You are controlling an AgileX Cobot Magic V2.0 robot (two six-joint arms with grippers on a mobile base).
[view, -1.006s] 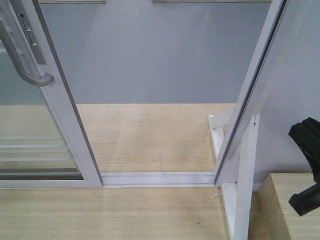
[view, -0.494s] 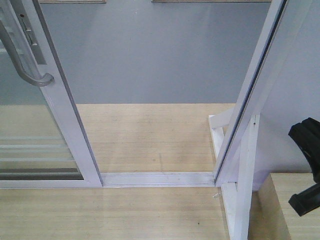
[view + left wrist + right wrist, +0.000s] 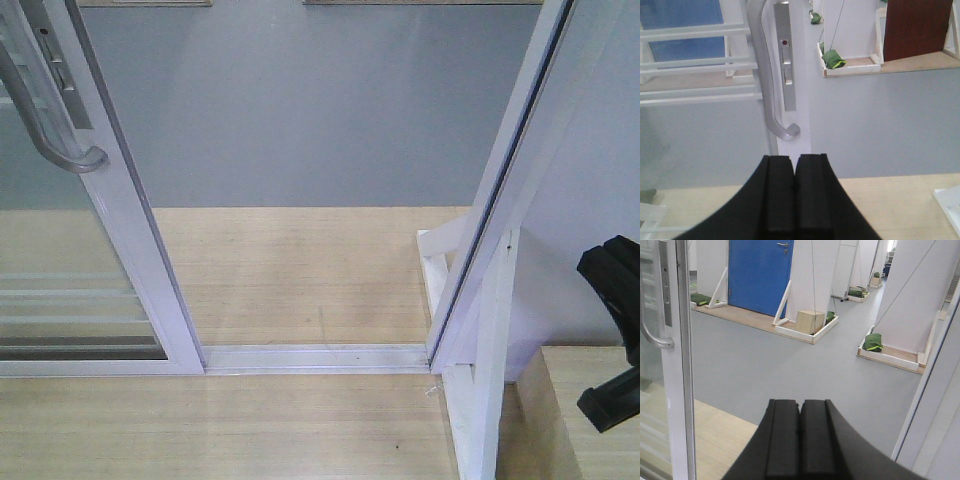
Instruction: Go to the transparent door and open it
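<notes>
The transparent door [image 3: 70, 250] stands slid to the left of the opening in the front view, its white upright running down to the floor track [image 3: 315, 357], with thin white bars [image 3: 65, 297] across the lower glass and the curved silver pull handle [image 3: 45, 125] on its upright. In the left wrist view that handle [image 3: 771, 85] hangs just ahead of and above the left gripper [image 3: 795, 197], whose black pads are pressed together with nothing between them; beside the handle sits a narrow lock plate [image 3: 785, 57]. The right gripper [image 3: 800, 440] is likewise closed on nothing, and the door's edge [image 3: 680, 365] lies to its left, well apart. Straight ahead of the right hand the doorway is free: pale wood flooring [image 3: 300, 275], then grey floor [image 3: 300, 110]. To the right of the opening stands the white frame post [image 3: 500, 230] with a slanted brace, and a black arm part [image 3: 612, 330] shows at the far right edge. Beyond the right gripper, white partition panels [image 3: 815, 275] rise from shallow wooden trays [image 3: 807, 330]; one tray holds a tan box [image 3: 810, 321] and a green bag [image 3: 830, 316], another [image 3: 890, 357] holds a green bag [image 3: 872, 342]. A blue door [image 3: 760, 272] stands far ahead to the left.
</notes>
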